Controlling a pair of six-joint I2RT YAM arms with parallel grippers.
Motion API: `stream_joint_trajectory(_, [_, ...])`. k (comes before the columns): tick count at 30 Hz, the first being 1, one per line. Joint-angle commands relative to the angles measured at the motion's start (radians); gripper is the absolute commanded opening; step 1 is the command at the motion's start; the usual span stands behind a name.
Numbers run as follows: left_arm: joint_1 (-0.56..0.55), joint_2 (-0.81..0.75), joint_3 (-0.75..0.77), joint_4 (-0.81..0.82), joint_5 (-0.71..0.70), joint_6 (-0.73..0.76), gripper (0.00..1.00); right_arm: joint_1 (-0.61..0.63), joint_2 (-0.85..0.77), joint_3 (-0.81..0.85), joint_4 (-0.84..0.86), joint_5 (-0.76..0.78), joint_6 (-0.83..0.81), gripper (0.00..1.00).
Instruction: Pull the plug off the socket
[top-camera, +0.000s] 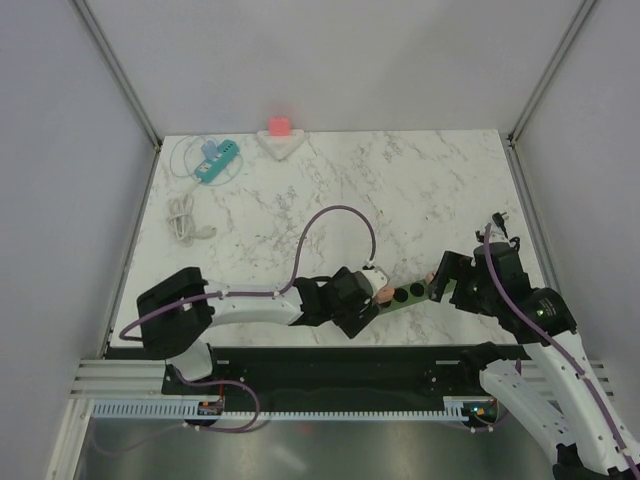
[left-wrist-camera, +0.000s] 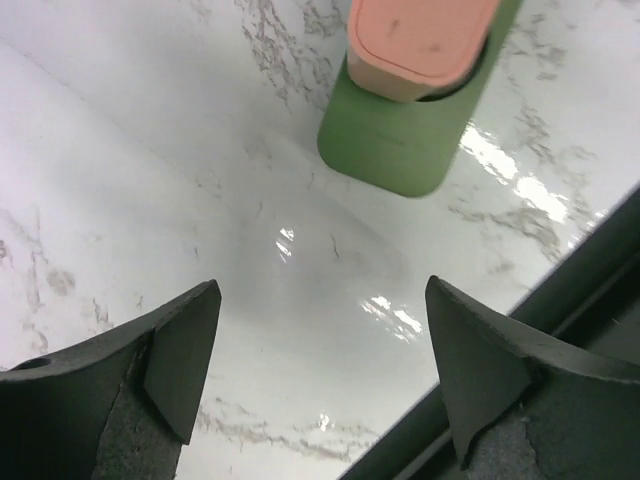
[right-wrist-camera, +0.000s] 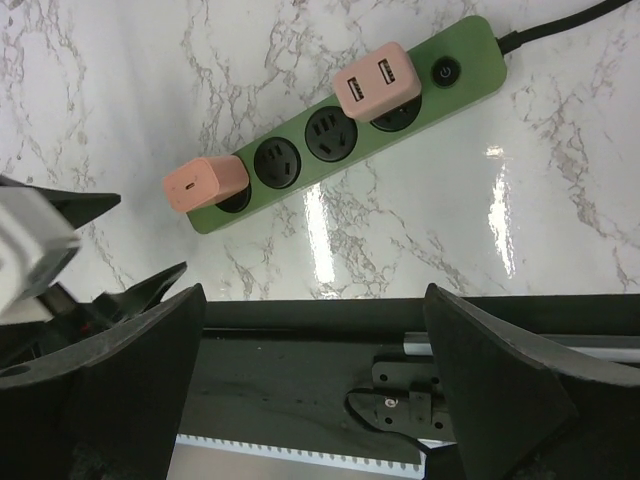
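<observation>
A green socket strip lies near the table's front edge, its black cord running off to the right. One pink plug sits in its left end socket and a second pink plug with two USB ports sits near the switch. In the left wrist view the end plug and the strip's end lie just ahead of my left gripper, which is open with only bare marble between its fingers. My right gripper is open too, hovering over the table with nothing in it, at the right end of the strip.
A teal power strip with a looped white cable lies at the back left, and a coiled white cable lies nearer. A red block rests on a white piece at the back edge. A black rail runs along the table's front.
</observation>
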Motion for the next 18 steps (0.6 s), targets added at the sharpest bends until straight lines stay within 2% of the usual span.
stream_joint_trajectory(1, [-0.003, -0.163, -0.019, -0.031, 0.065, 0.014, 0.90, 0.001, 0.003, -0.028, 0.061, -0.045, -0.024, 0.98])
stream_joint_trajectory(6, [-0.001, -0.283, -0.016, 0.039, 0.177, 0.045, 0.87, 0.001, 0.006, -0.084, 0.104, -0.051, -0.025, 0.98])
stream_joint_trajectory(10, [0.006, -0.251, 0.039, 0.086, 0.232, 0.126, 0.74, 0.001, 0.033, -0.124, 0.173, -0.085, -0.011, 0.98])
stream_joint_trajectory(12, [0.009, -0.184, 0.093, 0.075, 0.231, 0.148, 0.64, 0.001, 0.047, -0.140, 0.198, -0.074, 0.015, 0.97])
stream_joint_trajectory(13, [0.011, -0.164, 0.108, 0.073, 0.229, 0.166, 0.63, 0.001, 0.052, -0.144, 0.219, -0.065, 0.031, 0.96])
stream_joint_trajectory(15, [0.009, -0.097, 0.154, 0.075, 0.217, 0.178, 0.62, 0.001, 0.053, -0.164, 0.261, -0.059, 0.061, 0.90])
stream_joint_trajectory(18, [0.009, -0.017, 0.211, 0.076, 0.164, 0.188, 0.71, 0.001, 0.043, -0.186, 0.299, -0.013, 0.100, 0.80])
